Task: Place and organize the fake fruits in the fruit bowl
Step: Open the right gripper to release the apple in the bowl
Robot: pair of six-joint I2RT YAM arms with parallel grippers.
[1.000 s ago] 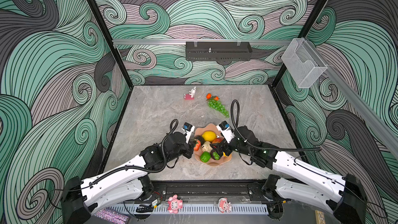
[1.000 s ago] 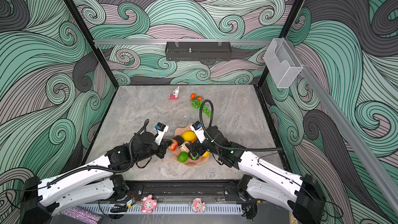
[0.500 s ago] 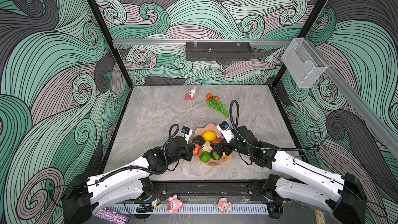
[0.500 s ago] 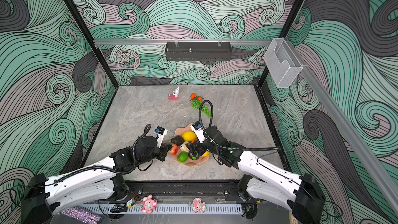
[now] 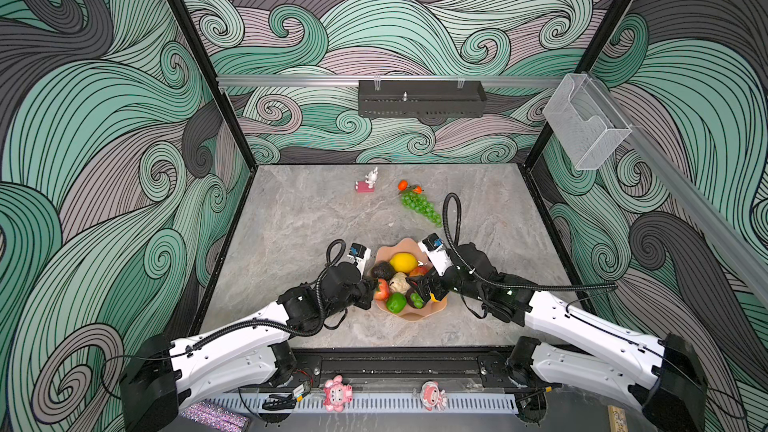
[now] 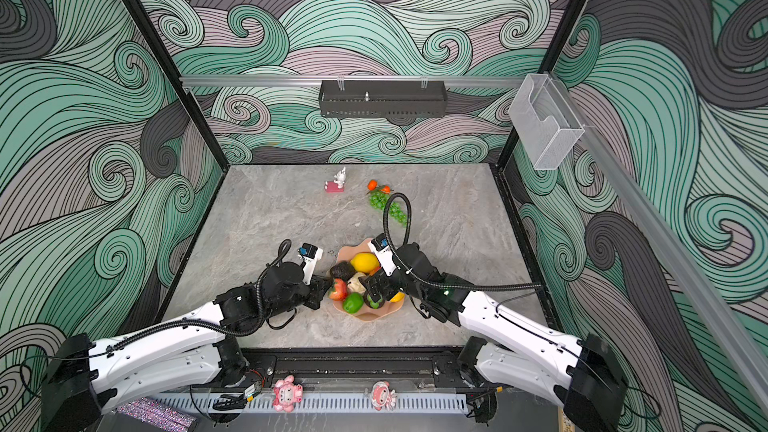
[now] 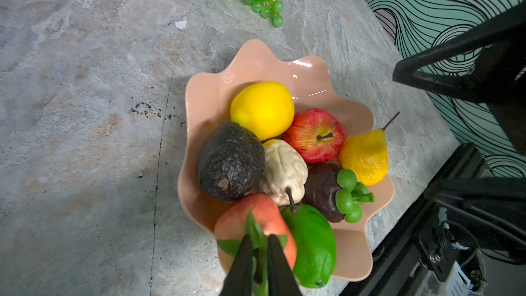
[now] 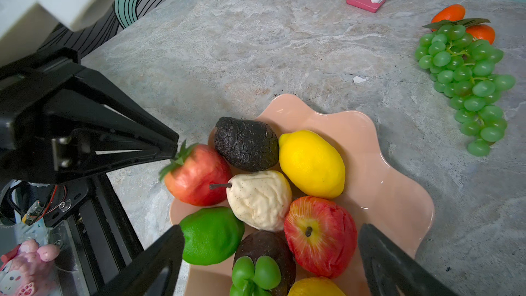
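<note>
Over at the fruit bowl's (image 7: pixel 256 61) near-left edge, the left gripper (image 7: pixel 260 237) is pinched on the strawberry's (image 7: pixel 244 214) leafy top, fingers just a sliver apart, berry resting inside the rim. Meanwhile the right gripper (image 8: pixel 271 230) hangs wide open over the bowl's right side, above the dark green-capped fruit (image 8: pixel 264 249) and apple (image 8: pixel 320 234), holding nothing. Lemon (image 8: pixel 311 163), avocado (image 8: pixel 246 143), lime (image 8: pixel 210 234) and cream knobbly one (image 8: pixel 259 200) sit inside too. Grape bunch (image 8: pixel 469 81) and small oranges (image 8: pixel 449 12) lie on the table (image 8: pixel 256 38) well beyond the bowl's far side.
</note>
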